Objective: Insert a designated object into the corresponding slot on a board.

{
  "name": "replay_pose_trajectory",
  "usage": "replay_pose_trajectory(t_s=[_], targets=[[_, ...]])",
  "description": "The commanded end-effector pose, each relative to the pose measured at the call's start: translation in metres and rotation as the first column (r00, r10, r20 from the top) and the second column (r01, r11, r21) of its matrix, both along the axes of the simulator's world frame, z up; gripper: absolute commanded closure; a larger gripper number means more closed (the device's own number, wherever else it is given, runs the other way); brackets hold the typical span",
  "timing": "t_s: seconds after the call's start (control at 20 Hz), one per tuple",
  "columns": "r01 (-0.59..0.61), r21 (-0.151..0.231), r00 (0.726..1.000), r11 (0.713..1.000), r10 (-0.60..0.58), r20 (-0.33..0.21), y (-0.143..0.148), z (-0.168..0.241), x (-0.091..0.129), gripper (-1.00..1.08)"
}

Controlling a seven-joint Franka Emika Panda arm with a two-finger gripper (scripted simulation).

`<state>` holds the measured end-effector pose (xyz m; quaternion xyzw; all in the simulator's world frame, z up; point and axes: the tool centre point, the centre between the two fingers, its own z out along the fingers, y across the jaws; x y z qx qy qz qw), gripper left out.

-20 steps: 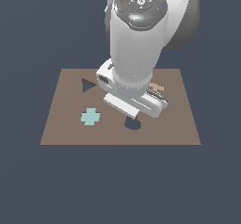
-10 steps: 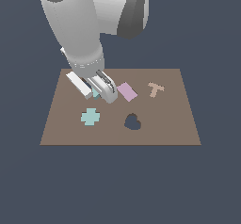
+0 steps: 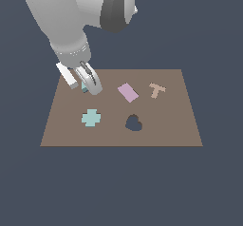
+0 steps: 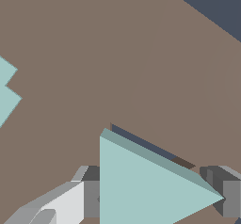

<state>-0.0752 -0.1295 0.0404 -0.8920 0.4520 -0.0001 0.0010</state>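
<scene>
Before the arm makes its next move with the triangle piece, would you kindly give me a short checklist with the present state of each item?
1. Pale teal flat triangle block sits between the claw fingers: ok, a finger shows on each side.
2. Block lined up over the dark triangular slot: not ok, a dark strip shows along one edge.
3. Block seated flush in the flat brown board: not ok.
4. Teal cross piece apart from the claw: ok.
5. Pink rectangle piece apart from the claw: ok.
</scene>
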Motion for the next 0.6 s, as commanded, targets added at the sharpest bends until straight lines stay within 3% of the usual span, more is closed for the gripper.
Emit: replay_pose_trajectory(t_s=[0.0, 0.4, 0.45, 0.55], targets=[[0.006, 0.000, 1.000, 1.000, -0.006, 0.001, -0.0019, 0.0003, -0.0021, 1.08], [0.005, 0.000, 1.000, 1.000, -0.005, -0.001, -0.0022, -0.0097, -0.0024, 1.08], [0.005, 0.000, 1.000, 1.000, -0.005, -0.001, -0.0022, -0.0097, -0.0024, -0.92], [0.005, 0.000, 1.000, 1.000, -0.005, -0.001, -0.0022, -0.0097, -0.0024, -0.92]])
